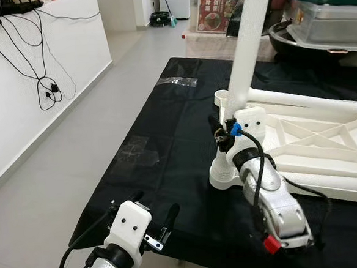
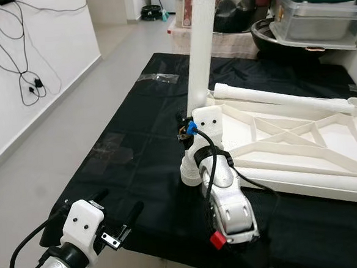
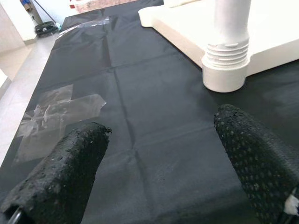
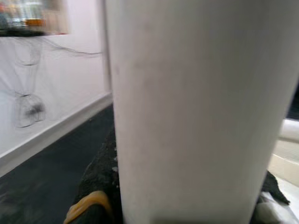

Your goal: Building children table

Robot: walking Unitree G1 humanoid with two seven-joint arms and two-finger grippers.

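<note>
Here the white plastic table top (image 2: pixel 302 144) lies upside down on a black sheet (image 1: pixel 168 165) spread over a work table, its ribbed underside facing up. A white leg (image 1: pixel 249 43) stands upright in the corner socket (image 1: pixel 224 175) nearest the robot, with its threaded end sitting in the socket collar. The right gripper (image 1: pixel 222 131) reaches in high at that corner, its fingers clamped on the leg well above the socket; in the right wrist view the leg fills the space between the two black fingers (image 4: pixel 96 184). The left gripper (image 1: pixel 155 216) hovers over the sheet's near edge, well apart from the table, its fingers spread wide and holding nothing. A patch of clear tape (image 3: pixel 56 114) is stuck to the sheet beyond them.
</note>
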